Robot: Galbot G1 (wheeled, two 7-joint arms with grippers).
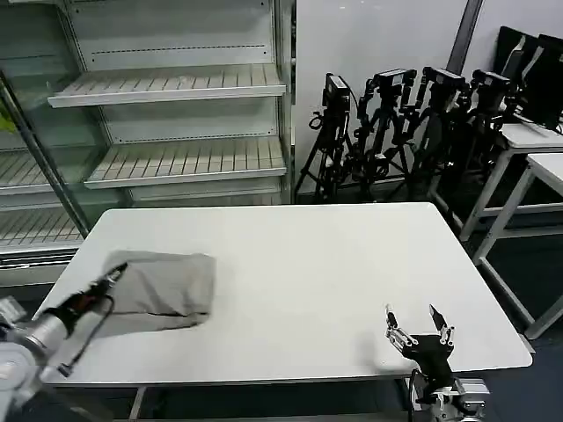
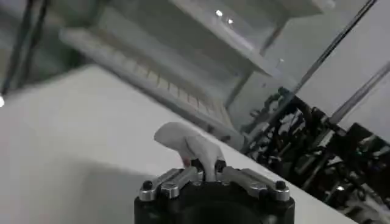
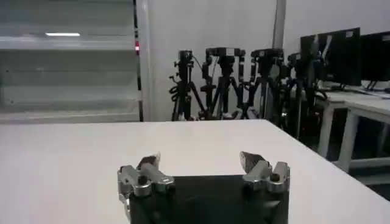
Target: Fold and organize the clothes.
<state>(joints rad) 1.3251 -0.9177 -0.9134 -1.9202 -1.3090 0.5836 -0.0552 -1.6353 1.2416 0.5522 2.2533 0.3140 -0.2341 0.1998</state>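
We see the left gripper [image 1: 119,269] pinched shut on a raised fold of the grey T-shirt [image 1: 163,293], which lies mostly flat near the left end of the white table [image 1: 308,264], its long axis running roughly across the table. The right gripper [image 1: 413,321] hovers at the near right edge, jaws spread wide and empty. Bare tabletop stretches between them.

Matt cloth T-shirt [image 1: 163,290] (smooth table [image 1: 308,264])
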